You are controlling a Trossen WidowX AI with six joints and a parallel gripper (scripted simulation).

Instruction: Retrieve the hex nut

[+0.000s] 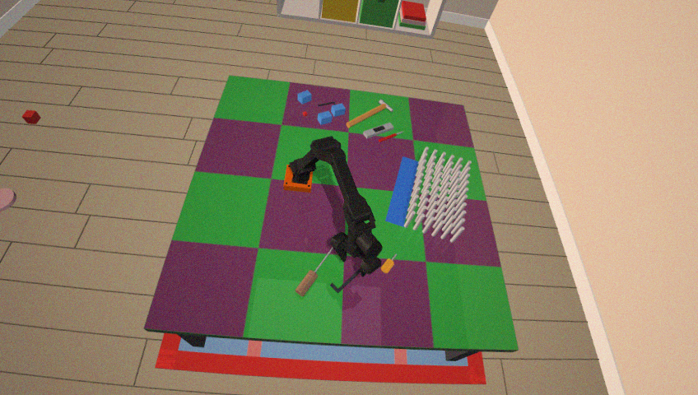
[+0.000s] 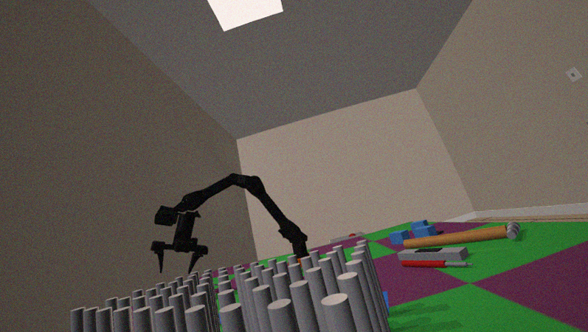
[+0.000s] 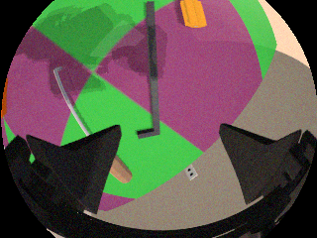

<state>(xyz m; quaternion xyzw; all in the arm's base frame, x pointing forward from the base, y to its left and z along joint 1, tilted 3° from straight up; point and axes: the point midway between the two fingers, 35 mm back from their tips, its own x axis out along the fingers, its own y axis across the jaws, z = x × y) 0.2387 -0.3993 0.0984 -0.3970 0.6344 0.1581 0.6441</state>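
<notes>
My gripper [image 1: 363, 264] [image 2: 176, 265] [image 3: 172, 130] is open and empty. It hangs above the front part of the table, pointing down over a black L-shaped hook tool [image 1: 342, 285] [image 3: 154, 69] that lies flat. A pick with a wooden handle [image 1: 305, 283] [image 3: 121, 170] lies to its left. A short tool with an orange handle [image 1: 387, 265] [image 3: 193, 12] lies to its right. The standing grey spacers [image 1: 438, 195] [image 2: 257, 301] are far off at the right. The blue taped strip [image 1: 401, 190] lies along their left side. The nut is hidden among the spacers.
The checkered table [image 1: 465, 313] also carries a hammer [image 1: 367, 114] [image 2: 457, 236], a grey box [image 1: 378, 130] [image 2: 431, 253], a red screwdriver [image 1: 389, 137] [image 2: 428, 263] and blue cubes [image 1: 323, 117] at the back. The arm's orange base [image 1: 296, 183] is mid-table.
</notes>
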